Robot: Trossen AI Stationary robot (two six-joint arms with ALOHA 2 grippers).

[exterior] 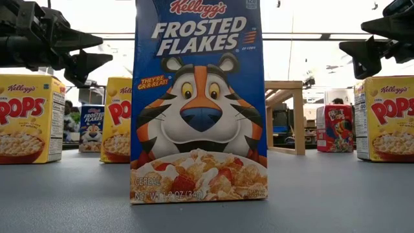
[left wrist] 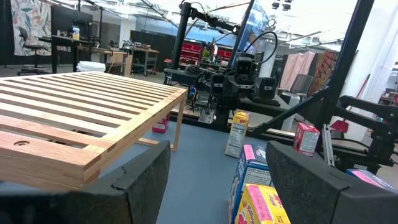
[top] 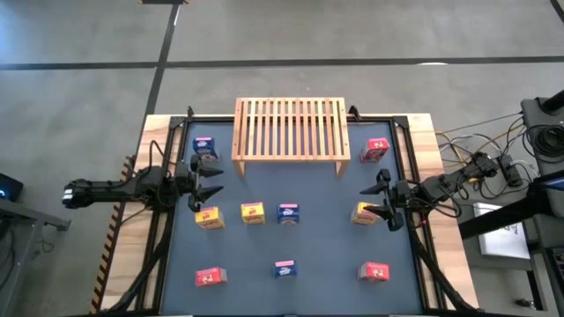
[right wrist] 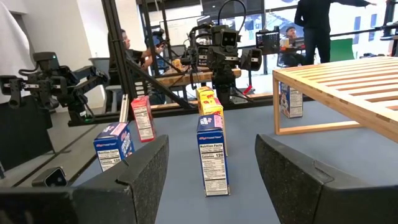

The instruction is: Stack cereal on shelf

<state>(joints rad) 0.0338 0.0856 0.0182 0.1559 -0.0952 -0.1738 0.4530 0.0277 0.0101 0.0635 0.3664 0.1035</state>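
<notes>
The left gripper [top: 209,180] is held with fingers spread above the dark worktop [top: 326,255], between a blue box [top: 204,145] and a yellow box [top: 209,217]. Nine cereal boxes are seen scattered across the worktop, none on the wooden shelf [top: 290,129], which stands at the far edge. At the right, the right gripper [top: 377,199] is held with fingers spread just beside another yellow box [top: 363,213]; a red box [top: 374,149] stands beside the shelf.
</notes>
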